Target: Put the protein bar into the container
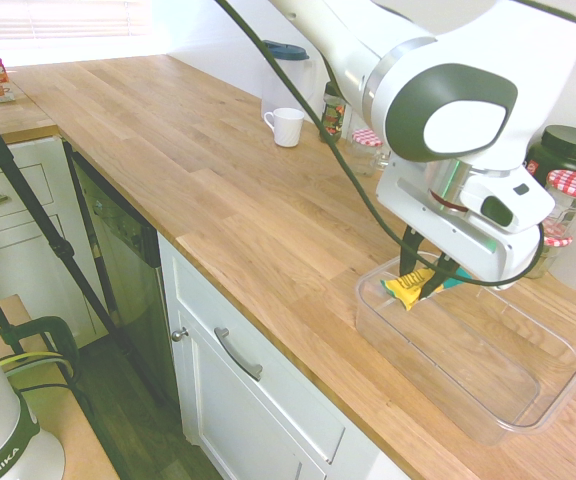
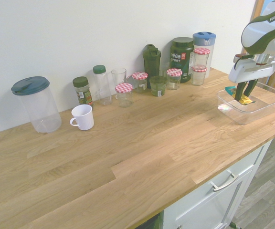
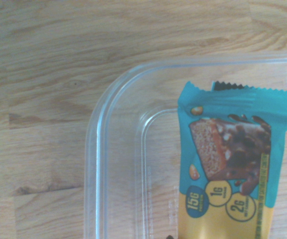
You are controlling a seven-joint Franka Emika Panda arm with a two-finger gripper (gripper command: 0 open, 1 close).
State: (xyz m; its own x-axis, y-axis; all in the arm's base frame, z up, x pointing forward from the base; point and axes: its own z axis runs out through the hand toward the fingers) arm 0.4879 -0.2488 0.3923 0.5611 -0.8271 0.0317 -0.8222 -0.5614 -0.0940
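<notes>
Your gripper (image 1: 423, 277): clamped on the protein bar (image 1: 406, 289).
Protein bar: held over one end of the container (image 1: 473, 355), inside the rim's outline.
Container: clear, lidless, on the wooden counter (image 1: 238, 220).
Jars: red-checked lids on the glass jars (image 2: 124, 95), by the wall.

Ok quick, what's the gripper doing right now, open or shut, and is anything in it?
Gripper: closed, fingers pinching the protein bar at the near end of the clear container.
</notes>
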